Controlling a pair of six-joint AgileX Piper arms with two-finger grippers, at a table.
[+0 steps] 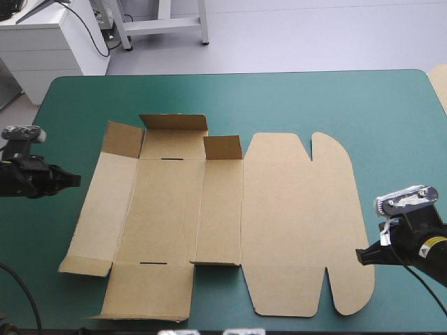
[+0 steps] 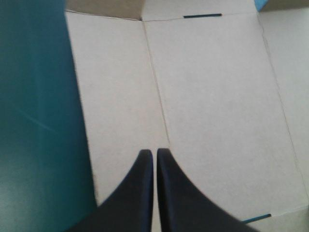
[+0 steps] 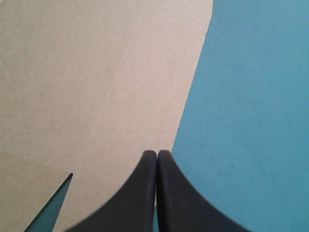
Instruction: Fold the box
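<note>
One brown box (image 1: 230, 216); left gripper (image 1: 78, 180), right gripper (image 1: 359, 256) at its sides

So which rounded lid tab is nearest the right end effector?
The near-edge tab, beside the right end effector; the other tab lies toward the far edge.

Lab-like workroom: teal-green covered table (image 1: 314, 98), white drawer cabinet (image 1: 49, 42), metal bench frame (image 1: 164, 24), grey floor (image 1: 314, 35)

The left pincer (image 2: 154, 153) and the right pincer (image 3: 157, 154) are closed.
</note>
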